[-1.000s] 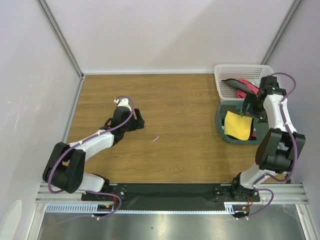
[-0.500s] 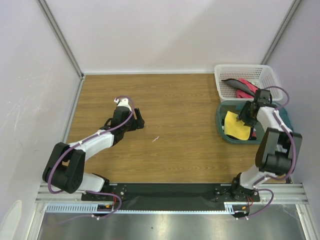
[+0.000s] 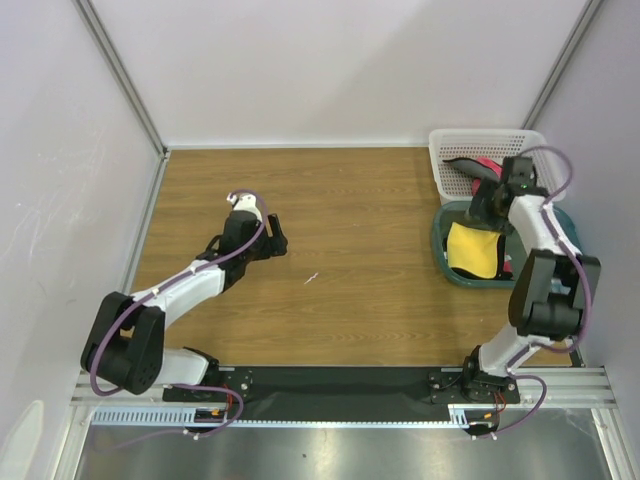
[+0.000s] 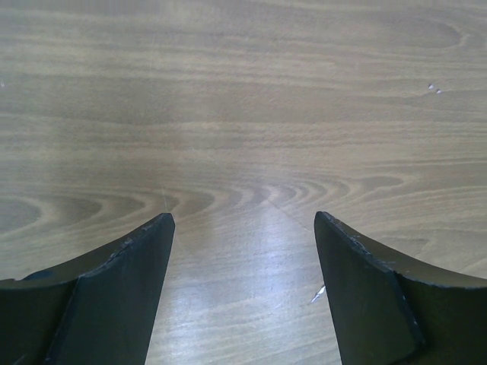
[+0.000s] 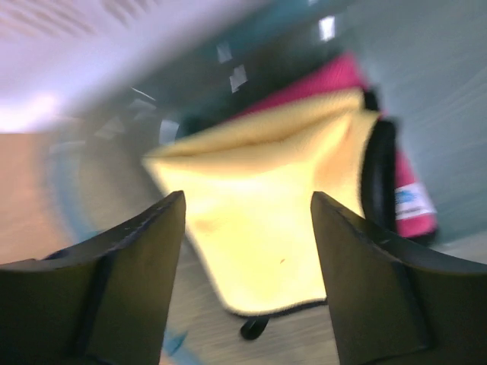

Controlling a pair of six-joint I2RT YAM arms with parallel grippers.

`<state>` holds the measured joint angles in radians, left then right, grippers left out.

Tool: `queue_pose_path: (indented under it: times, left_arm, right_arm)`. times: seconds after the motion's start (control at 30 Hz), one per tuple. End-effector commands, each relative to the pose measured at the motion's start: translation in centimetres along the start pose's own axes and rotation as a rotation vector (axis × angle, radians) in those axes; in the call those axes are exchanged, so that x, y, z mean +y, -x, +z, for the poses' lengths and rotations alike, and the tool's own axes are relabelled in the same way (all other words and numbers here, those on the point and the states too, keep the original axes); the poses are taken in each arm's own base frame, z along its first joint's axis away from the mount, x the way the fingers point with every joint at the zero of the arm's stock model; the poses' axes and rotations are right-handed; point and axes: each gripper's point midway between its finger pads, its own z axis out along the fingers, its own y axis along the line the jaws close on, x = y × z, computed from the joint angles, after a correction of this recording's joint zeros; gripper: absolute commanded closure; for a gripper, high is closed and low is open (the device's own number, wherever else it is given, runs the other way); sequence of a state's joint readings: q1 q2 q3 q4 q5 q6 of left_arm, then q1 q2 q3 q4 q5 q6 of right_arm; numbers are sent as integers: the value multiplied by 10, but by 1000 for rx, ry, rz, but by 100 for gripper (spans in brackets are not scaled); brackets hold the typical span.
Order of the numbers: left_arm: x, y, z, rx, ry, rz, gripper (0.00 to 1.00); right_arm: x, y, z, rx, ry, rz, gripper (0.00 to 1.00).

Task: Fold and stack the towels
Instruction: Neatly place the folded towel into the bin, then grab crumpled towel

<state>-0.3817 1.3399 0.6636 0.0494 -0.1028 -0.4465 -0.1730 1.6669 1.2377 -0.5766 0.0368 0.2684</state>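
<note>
The right tool (image 3: 484,210) hangs over the far rim of the teal tub (image 3: 439,247). Its fingers (image 5: 114,289) are spread apart and released, with nothing pinched between them. Just under and ahead of it, inside the tub, lies a rumpled yellow towel (image 5: 259,228) with black edging. It rests on a pink-red towel (image 5: 407,190) that peeks out past the right finger. The wrist view is blurred, so finer detail is lost. Just beyond the tool stands the white basket (image 3: 450,150), which holds more towels (image 3: 478,172), pink-red and black. The left tool (image 3: 270,241) sits low over the bare wooden counter (image 3: 350,220). Its dark fingers (image 4: 114,296) are also parted, with only wood grain between them. All the cloths lie well away to its right.
</note>
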Motion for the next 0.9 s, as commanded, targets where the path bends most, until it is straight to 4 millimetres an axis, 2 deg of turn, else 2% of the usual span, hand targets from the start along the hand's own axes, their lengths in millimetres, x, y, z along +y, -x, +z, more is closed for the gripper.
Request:
queue_pose_path:
  times: [0.0,0.1,0.17,0.2,0.23,0.27,0.33,0.37,0.4,0.43,0.5,0.53,0.57,0.6,0.67,0.7,0.77,0.8,0.87]
  left_arm:
    - [-13,45,-10,-108,-31,41,19]
    - [-18,58,-12,-141,-44,58,18]
    - [-21,64,-12,-152,-53,71,18]
    - [-23,70,-13,-163,-55,77,18]
    - [-23,73,-14,-173,-54,80,18]
    - [-24,76,-15,-183,-54,81,18]
    - [-25,82,-16,-202,-52,81,18]
    - [-25,84,-17,-211,-50,81,18]
    - [-25,86,-18,-216,-50,84,18]
    - [-25,87,-18,-222,-51,83,18]
    - [-25,89,-19,-229,-51,82,17]
    - [-26,89,-19,-233,-51,81,18]
    - [-24,89,-19,-235,-46,76,18]
    - [-23,86,-17,-228,-43,74,17]
    - [-22,84,-15,-223,-40,70,18]
    - [-23,83,-14,-219,-42,70,17]
    - [-22,80,-11,-210,-36,68,18]
    - [-21,81,-10,-211,-33,70,17]
    - [-21,82,-11,-214,-31,72,18]
  right_arm:
    - [20,87,-85,-311,75,-25,21]
    - [34,131,-111,-488,134,-95,10]
    - [34,148,-102,-525,128,-139,5]
    - [32,168,-103,-584,107,-134,0]
    - [31,175,-97,-595,97,-136,0]
    - [29,178,-75,-577,75,-200,0]
    - [42,192,-64,-617,111,-333,0]
    - [42,188,-36,-579,89,-459,0]
    - [41,191,-26,-575,61,-495,0]
    - [40,197,-4,-557,43,-551,0]
    - [28,203,17,-512,0,-569,0]
    - [31,219,13,-531,2,-579,0]
    - [32,223,17,-521,14,-588,0]
    - [32,212,43,-457,54,-602,0]
    - [36,220,50,-461,76,-616,0]
    - [35,216,63,-442,76,-632,0]
    - [36,219,71,-439,72,-645,0]
    - [34,216,82,-424,68,-652,1]
    - [34,221,85,-429,67,-657,2]
